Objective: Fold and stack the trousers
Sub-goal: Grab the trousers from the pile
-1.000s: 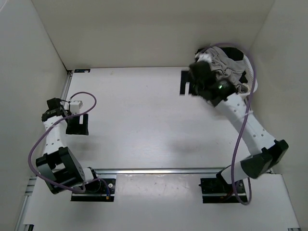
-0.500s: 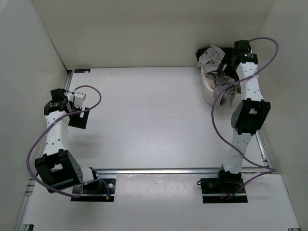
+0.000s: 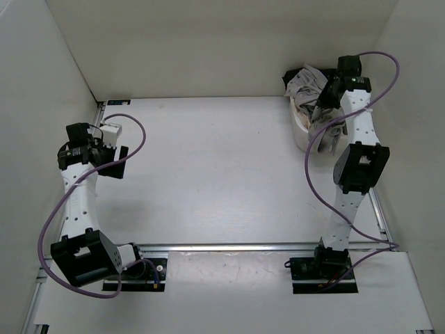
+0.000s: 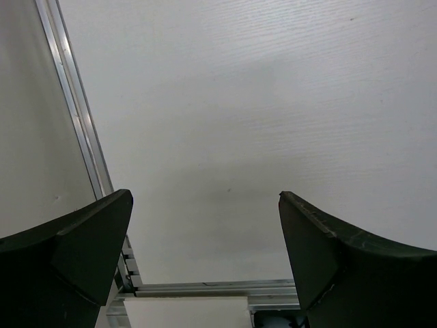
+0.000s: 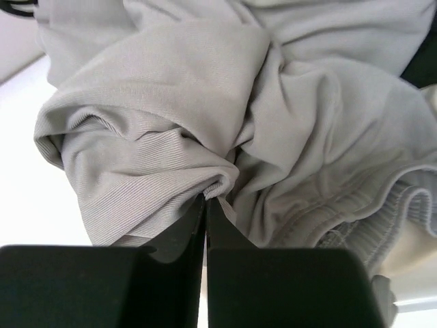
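Rearward, right arm stretched upright, right end effector clenched on the trousers; left end effector released.

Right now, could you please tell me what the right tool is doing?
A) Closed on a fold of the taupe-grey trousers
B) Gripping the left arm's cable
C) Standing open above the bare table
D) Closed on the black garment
A: the right wrist view shows the right tool closed, with a bunched fold of the trousers pinched at its tips.
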Motion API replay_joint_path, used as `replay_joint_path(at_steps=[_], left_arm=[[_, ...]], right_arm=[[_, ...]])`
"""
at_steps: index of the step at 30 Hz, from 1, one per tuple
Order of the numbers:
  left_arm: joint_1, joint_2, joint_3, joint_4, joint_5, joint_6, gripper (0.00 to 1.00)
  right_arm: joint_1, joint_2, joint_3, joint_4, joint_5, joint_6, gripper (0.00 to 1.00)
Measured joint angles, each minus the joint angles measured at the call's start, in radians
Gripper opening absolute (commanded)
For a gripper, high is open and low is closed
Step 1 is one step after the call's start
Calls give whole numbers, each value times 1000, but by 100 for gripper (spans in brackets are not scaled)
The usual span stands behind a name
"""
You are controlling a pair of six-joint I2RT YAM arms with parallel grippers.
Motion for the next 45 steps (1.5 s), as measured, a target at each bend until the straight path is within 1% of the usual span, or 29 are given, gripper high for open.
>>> replay_joint_path(at_steps=[3, 6, 8, 10, 12, 14, 16, 17, 19, 20, 22, 24, 28, 31, 32, 33, 34, 35, 36, 39, 41, 43, 45], left_arm=[[0, 0, -8, -5, -7, -1, 100], [0, -2, -8, -2, -10, -14, 100], [0, -2, -7, -2, -10, -23, 100], [0, 3, -6, -2, -8, -33, 100], [0, 14, -1, -2, -4, -42, 100], [0, 34, 8, -1, -2, -50, 100], [0, 53, 20, 0, -1, -61, 100], [0, 60, 26, 0, -1, -67, 100], [0, 64, 37, 2, -1, -79, 100], [0, 64, 45, 2, -1, -83, 100], [0, 64, 64, 3, -2, -93, 100], [0, 64, 83, 5, -3, -104, 100], [0, 63, 95, 25, -1, -114, 100], [0, 64, 95, 24, 66, -114, 100], [0, 66, 95, 20, 98, -110, 100], [0, 70, 95, 10, 148, -105, 100], [0, 74, 95, -2, 195, -100, 100], [0, 78, 95, -10, 237, -97, 100], [0, 84, 92, -13, 291, -95, 100], [0, 101, 78, -13, 423, -91, 100], [-2, 128, 71, -13, 491, -70, 100], [-3, 164, 58, -2, 515, -9, 100], [-2, 204, 28, 14, 482, 30, 100]], right_arm=[[-6, -14, 8, 5, 1, 1, 0], [4, -63, 16, 15, 7, 3, 0], [43, -94, 79, 21, 15, 1, 0], [122, -137, 127, 56, 23, -11, 0], [279, -193, 157, 105, 46, -38, 0], [515, -223, 192, 158, 68, -97, 0], [758, -221, 225, 204, 56, -152, 0], [856, -217, 229, 217, 41, -166, 0], [1003, -211, 229, 232, -1, -177, 0], [1038, -209, 222, 239, -19, -177, 0], [1044, -209, 198, 253, -29, -168, 0], [1011, -213, 135, 266, -20, -157, 0], [954, -209, -66, 232, 15, -133, 0], [950, -208, -232, 192, 29, -125, 0], [953, -208, -269, 180, 32, -126, 2], [955, -208, -296, 172, 33, -129, 10], [958, -208, -312, 155, 33, -134, 31], [963, -208, -315, 132, 32, -142, 57], [967, -208, -311, 108, 31, -157, 99], [975, -210, -243, 23, 65, -187, 99], [972, -247, -259, 35, 87, -165, 99], [948, -347, -383, 81, 93, -117, 99], [916, -467, -531, 113, 84, -85, 99]])
